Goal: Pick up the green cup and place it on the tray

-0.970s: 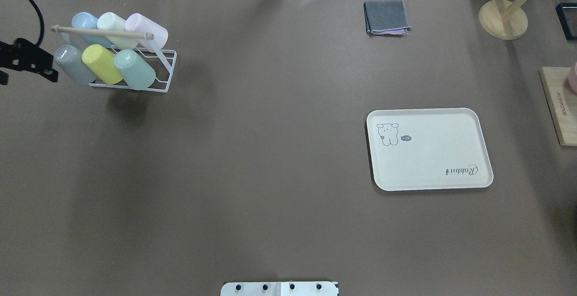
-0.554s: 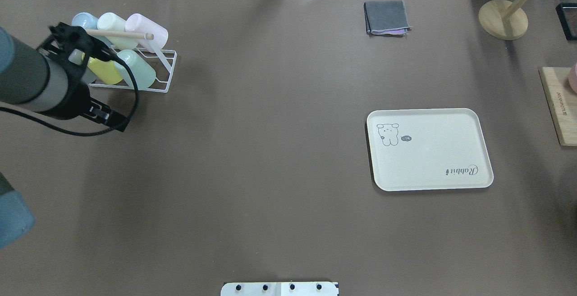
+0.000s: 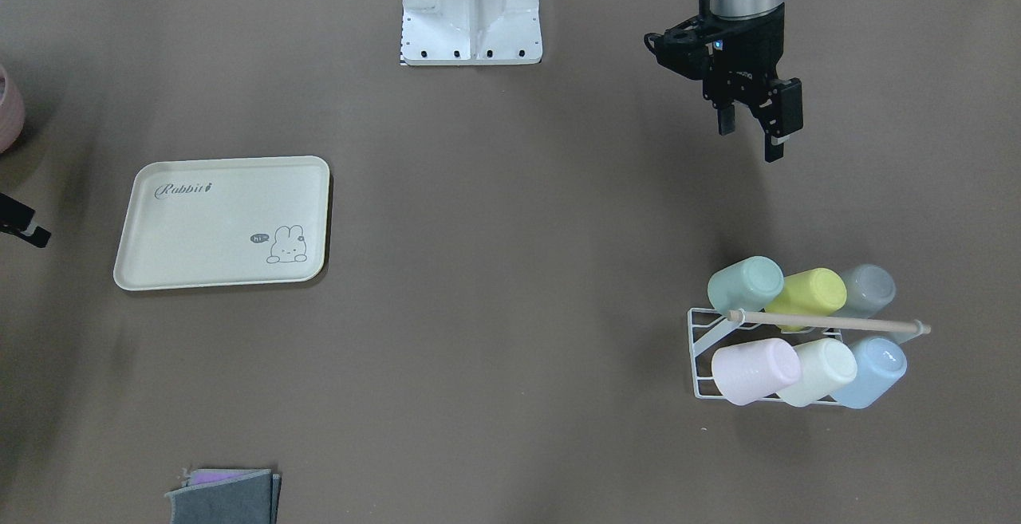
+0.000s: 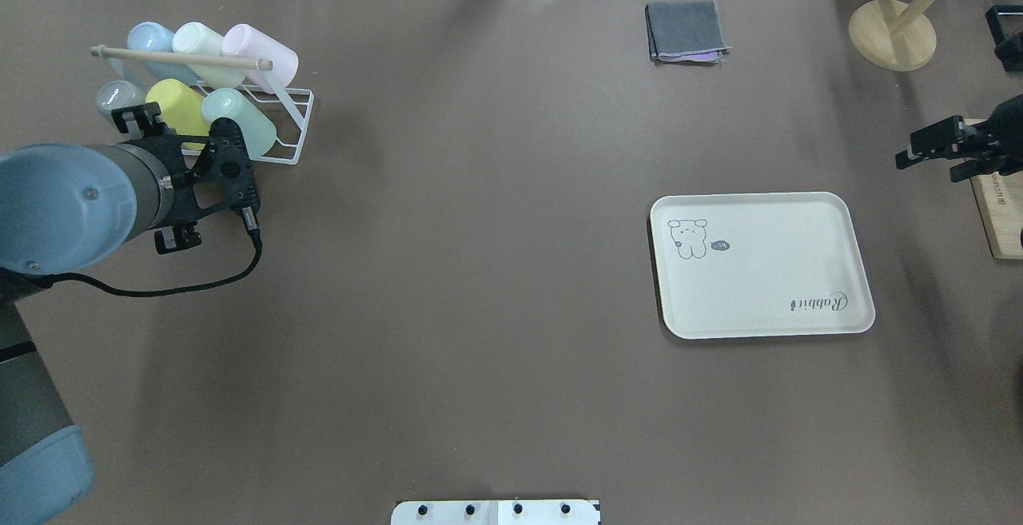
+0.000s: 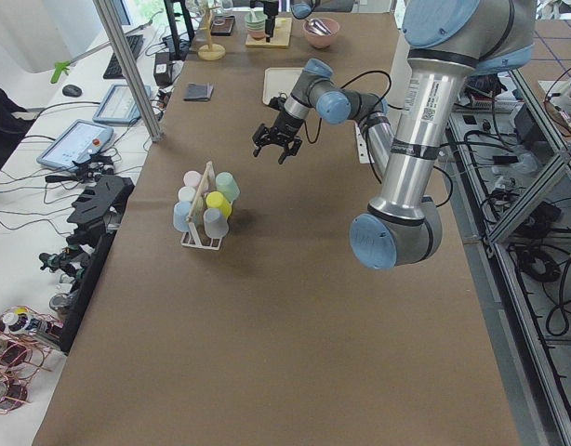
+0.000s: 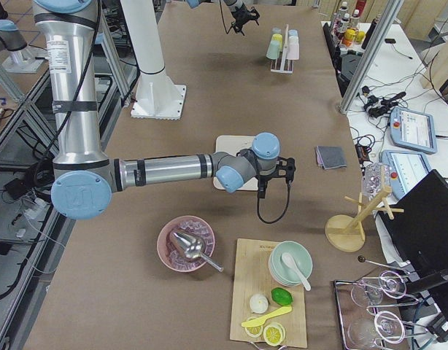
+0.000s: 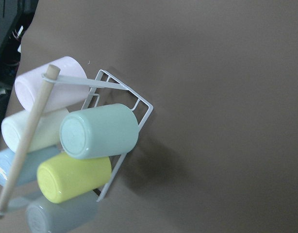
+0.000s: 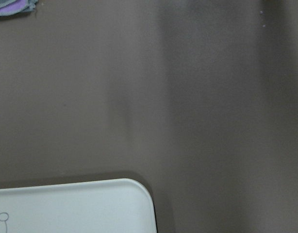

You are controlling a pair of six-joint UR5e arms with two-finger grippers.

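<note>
The green cup [image 4: 240,121] is a mint tumbler lying on its side in a white wire rack [image 4: 292,129], at the near right of the front row. It also shows in the front view [image 3: 746,285] and in the left wrist view [image 7: 98,131]. My left gripper [image 3: 748,137] is open and empty. It hangs above the table on the robot's side of the rack, apart from the cups. The cream tray [image 4: 759,265] lies flat and bare at the right, and its corner shows in the right wrist view [image 8: 81,208]. My right gripper [image 4: 931,164] is open and empty, just beyond the tray's far right corner.
The rack also holds a yellow-green cup [image 4: 180,113], a grey one, a blue one, a cream one and a pink one under a wooden bar [image 4: 180,57]. A folded grey cloth [image 4: 686,31], a wooden stand [image 4: 891,33] and a wooden board [image 4: 991,197] lie at the back right.
My left arm has swung in from the left edge and its gripper now hangs by the rack. My right gripper has come into view at the right edge. The cups have not moved.
</note>
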